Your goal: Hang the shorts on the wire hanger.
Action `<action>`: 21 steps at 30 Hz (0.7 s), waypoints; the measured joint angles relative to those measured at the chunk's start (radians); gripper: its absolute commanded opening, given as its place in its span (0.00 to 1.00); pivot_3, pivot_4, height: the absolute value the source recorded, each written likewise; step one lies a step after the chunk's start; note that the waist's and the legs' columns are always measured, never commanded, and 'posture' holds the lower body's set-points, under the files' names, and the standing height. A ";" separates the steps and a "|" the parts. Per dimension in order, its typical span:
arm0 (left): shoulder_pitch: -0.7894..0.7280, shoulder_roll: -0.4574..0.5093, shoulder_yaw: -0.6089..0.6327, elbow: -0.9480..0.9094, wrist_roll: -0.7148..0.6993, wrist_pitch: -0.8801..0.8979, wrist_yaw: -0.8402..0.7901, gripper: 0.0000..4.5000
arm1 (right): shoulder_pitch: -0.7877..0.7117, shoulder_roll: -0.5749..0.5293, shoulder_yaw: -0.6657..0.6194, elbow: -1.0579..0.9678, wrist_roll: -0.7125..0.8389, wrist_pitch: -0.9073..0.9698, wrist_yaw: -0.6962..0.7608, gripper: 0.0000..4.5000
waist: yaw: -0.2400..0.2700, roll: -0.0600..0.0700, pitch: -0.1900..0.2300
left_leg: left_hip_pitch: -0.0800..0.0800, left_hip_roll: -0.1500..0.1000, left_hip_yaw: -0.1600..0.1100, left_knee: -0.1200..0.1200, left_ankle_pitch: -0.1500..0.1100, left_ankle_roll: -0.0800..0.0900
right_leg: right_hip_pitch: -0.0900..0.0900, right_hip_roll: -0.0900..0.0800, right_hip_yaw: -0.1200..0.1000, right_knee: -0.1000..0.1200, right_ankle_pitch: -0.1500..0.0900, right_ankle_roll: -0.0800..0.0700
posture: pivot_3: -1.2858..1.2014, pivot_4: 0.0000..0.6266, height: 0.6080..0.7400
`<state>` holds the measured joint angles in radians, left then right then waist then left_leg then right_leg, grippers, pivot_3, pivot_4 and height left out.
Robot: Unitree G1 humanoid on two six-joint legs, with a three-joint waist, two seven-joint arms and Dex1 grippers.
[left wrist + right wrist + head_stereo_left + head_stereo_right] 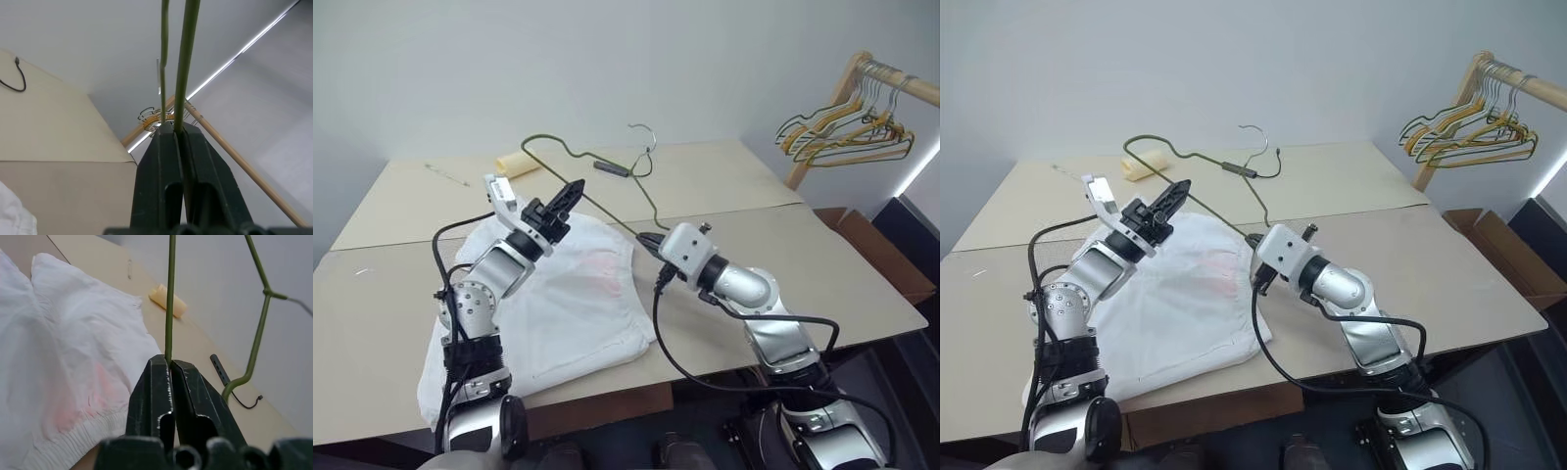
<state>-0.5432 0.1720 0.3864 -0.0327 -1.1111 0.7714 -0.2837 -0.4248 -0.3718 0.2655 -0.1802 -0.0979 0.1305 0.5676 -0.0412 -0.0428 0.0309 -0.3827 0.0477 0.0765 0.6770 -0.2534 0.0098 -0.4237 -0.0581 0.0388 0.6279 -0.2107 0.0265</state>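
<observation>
Grey-green wire of the thin triangular hanger [607, 181] is held above the beige counter [822, 264] by both hands; it could twist or slip, since each grip is a narrow pinch. The left hand [570, 195] is clenched on the wire. The right hand [169, 363] is likewise closed on it. The white fabric shorts [573, 304] lie flat beneath, unhung.

Soft cloth shorts [573, 294], thin metal hanger [607, 166]
</observation>
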 measured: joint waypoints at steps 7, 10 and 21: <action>0.004 0.036 -0.001 -0.023 0.012 -0.068 -0.116 0.00 | -0.004 -0.036 -0.030 -0.066 0.082 0.017 0.081 0.80 | 0.000 0.000 0.000 | 0.000 0.000 0.000 0.000 0.000 0.000 | 0.000 0.000 0.000 0.000 0.000 0.000 | 0.53 0.00 1.00; 0.004 0.095 -0.007 -0.023 0.012 -0.072 -0.203 0.00 | -0.036 -0.085 -0.113 -0.123 0.282 0.194 0.182 0.94 | 0.000 0.000 0.000 | 0.000 0.000 0.000 0.001 0.000 0.000 | 0.000 0.000 0.000 0.000 0.000 0.000 | 0.53 0.00 1.00; 0.016 0.347 0.015 -0.047 -0.045 -0.074 -0.733 0.00 | -0.227 -0.291 -0.372 0.119 0.925 1.022 0.461 0.94 | 0.000 0.000 0.001 | 0.000 0.002 0.000 -0.001 0.000 0.000 | 0.000 0.001 -0.003 0.000 -0.002 -0.002 | 0.53 0.00 1.00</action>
<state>-0.5275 0.5193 0.4015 -0.0801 -1.1563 0.6974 -1.0162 -0.6517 -0.6625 -0.1062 -0.0613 0.8272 1.1525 1.0285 -0.0417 -0.0424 0.0319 -0.3826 0.0496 0.0761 0.6763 -0.2535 0.0101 -0.4235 -0.0576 0.0355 0.6275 -0.2126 0.0244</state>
